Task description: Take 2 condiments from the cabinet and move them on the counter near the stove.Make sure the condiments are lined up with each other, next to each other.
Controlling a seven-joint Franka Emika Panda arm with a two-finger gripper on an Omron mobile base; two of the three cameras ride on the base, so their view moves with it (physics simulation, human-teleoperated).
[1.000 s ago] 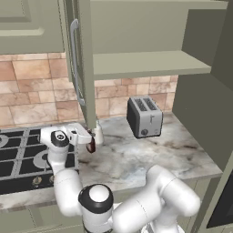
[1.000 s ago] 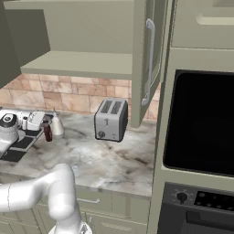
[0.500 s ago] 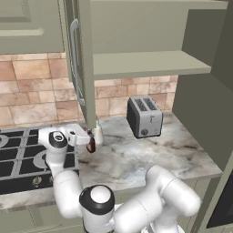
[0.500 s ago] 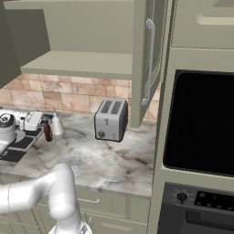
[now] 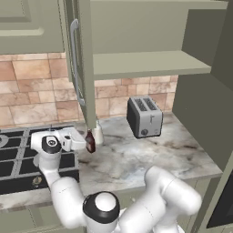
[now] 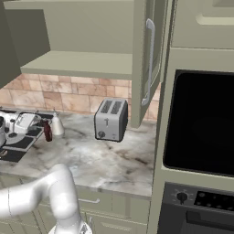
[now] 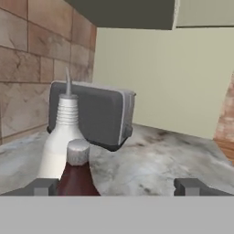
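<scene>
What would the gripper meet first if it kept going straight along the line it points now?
Most likely the dark red-brown bottle, low between the fingertips of the open gripper, close to the left one. The white tapering-neck bottle stands just behind it, then the silver toaster. Depth is uncertain.
</scene>
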